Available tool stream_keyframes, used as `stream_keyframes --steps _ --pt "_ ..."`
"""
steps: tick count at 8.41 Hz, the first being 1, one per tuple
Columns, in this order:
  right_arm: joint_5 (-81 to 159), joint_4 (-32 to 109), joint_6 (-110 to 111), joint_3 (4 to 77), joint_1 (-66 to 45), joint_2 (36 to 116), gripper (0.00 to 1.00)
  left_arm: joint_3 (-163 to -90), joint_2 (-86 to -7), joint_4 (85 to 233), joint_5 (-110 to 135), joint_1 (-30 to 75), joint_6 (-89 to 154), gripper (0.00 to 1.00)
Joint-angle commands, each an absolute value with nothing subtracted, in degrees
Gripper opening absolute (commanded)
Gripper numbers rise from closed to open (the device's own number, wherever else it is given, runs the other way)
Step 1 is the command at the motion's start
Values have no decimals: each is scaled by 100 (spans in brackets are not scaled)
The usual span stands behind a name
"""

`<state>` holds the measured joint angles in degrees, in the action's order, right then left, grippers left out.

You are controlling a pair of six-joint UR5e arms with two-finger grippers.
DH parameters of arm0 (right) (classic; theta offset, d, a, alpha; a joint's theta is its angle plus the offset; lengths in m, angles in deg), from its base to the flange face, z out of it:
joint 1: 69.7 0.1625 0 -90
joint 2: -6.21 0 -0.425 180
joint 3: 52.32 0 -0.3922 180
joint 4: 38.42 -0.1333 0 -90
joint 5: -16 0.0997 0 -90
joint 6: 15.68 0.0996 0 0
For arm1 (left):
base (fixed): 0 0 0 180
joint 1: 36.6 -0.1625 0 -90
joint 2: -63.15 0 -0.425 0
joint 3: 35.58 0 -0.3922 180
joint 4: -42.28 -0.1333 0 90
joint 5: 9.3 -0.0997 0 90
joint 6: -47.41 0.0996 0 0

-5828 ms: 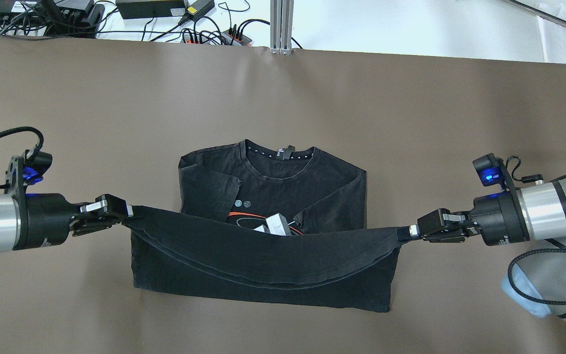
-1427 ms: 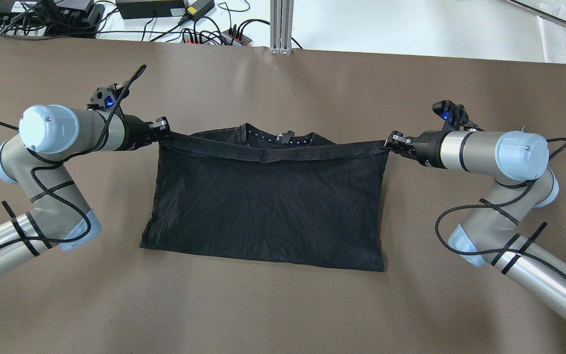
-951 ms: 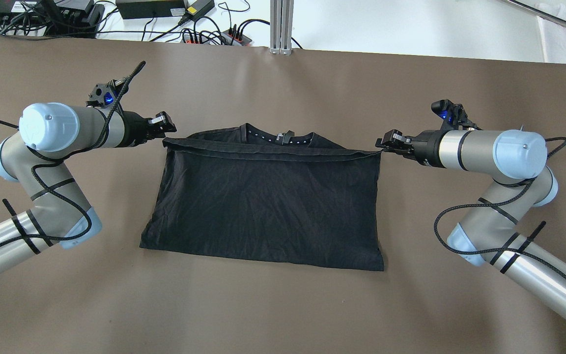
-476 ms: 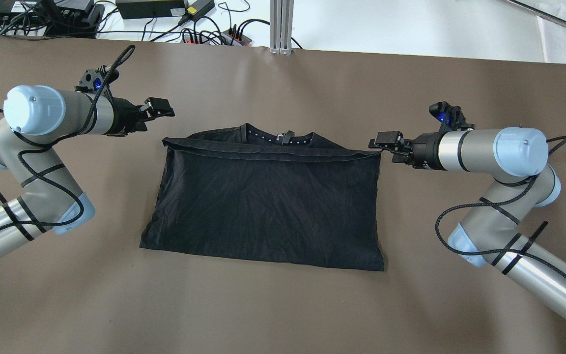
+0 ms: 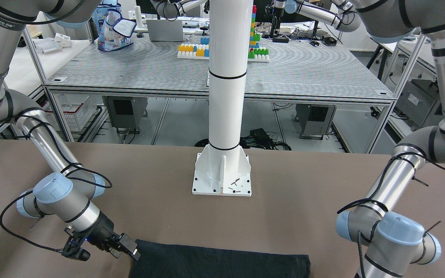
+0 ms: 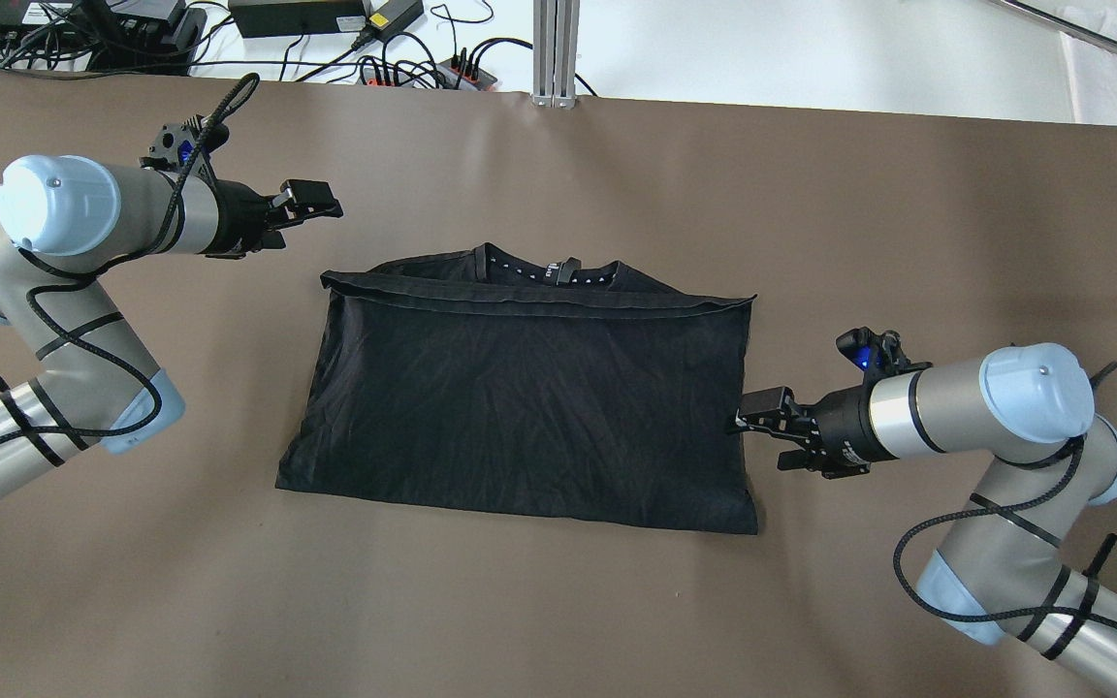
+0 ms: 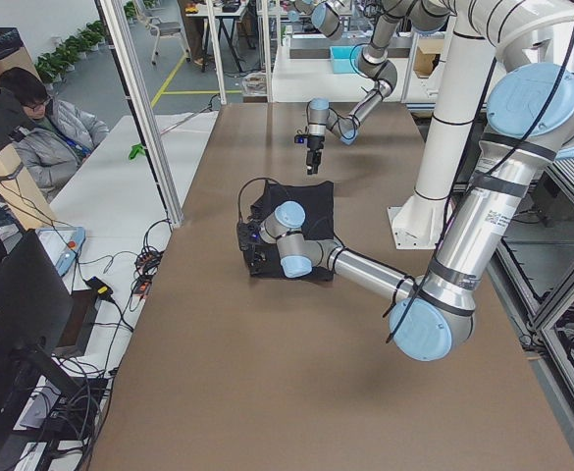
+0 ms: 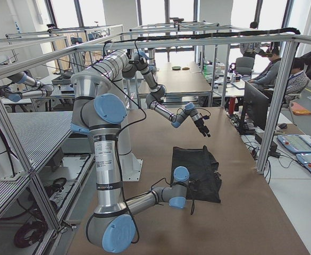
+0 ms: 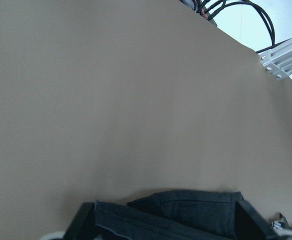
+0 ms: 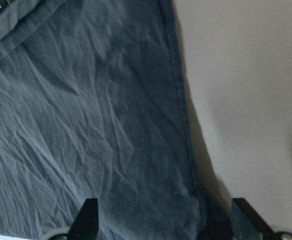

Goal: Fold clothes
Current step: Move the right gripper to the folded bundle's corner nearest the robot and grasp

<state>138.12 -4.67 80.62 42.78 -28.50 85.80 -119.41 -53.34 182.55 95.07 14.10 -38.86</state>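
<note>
Garment: black shirt [image 6: 529, 397] lies flat on the brown surface [image 6: 558, 601], folded into a rough rectangle at mid-surface. The collar [image 6: 551, 274] peeks out along the far edge. The hem of the top layer runs left to right just on the near side of it. The top layer shows fine creases. The near-right corner sits slightly nearer the robot than the near-left one.

Left end effector [image 6: 326, 206]: above bare surface, beyond and to the left of the garment's far-left corner, apart from the cloth. The wrist view shows its fingers [image 9: 83, 225] spread wide with nothing between them. The far edge of the shirt [image 9: 185, 215] is just visible below them.

Right end effector [image 6: 750, 423]: at the garment's right edge, toward the near half, tips pointing left into the cloth. The wrist view shows the fingers [image 10: 88, 215] spread, straddling the right hem of the shirt [image 10: 86, 110]. They are not pinching anything (contact with the fabric cannot be judged).

Front-facing view: the same right end effector [image 5: 128, 247] sits at the corner of the dark cloth [image 5: 222, 262]. The white pillar's base plate [image 5: 222, 185] stands well apart from it, on the robot's side.
</note>
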Motion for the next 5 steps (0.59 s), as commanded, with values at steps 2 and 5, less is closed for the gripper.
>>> stream_keyframes --steps 2,5 --pt "13572 -484 8179 4374 -3452 8962 94 -11934 -5357 18255 9485 1420 -3889 100" --pt "13114 -484 8179 4357 -3832 8944 94 -11934 -5357 18255 9484 1420 -3881 100"
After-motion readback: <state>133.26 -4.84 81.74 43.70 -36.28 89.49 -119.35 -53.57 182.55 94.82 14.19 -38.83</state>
